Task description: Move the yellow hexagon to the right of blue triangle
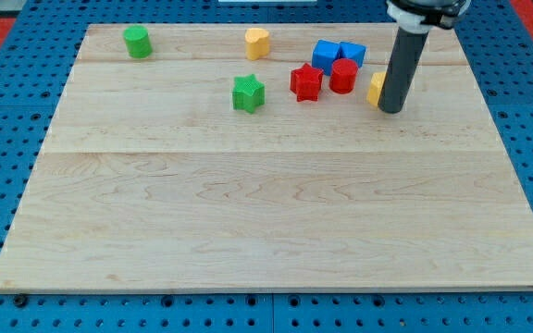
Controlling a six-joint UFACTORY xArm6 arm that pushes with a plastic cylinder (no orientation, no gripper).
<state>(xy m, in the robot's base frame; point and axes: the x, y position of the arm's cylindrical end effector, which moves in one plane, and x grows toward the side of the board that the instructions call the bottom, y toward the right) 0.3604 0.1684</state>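
Note:
The yellow hexagon [376, 88] lies at the view's upper right of the wooden board, mostly hidden behind my rod. My tip [390, 110] rests on the board touching the hexagon's right side. The blue triangle [352, 53] lies up and to the left of the hexagon, next to a blue block [326, 55]. A red cylinder [343, 76] stands just below the two blue blocks, left of the hexagon.
A red star [306, 82] lies left of the red cylinder. A green star [247, 93] sits further left. A yellow heart [257, 43] is near the top edge. A green cylinder [137, 42] stands at the top left. The board's edge [526, 194] runs down the right.

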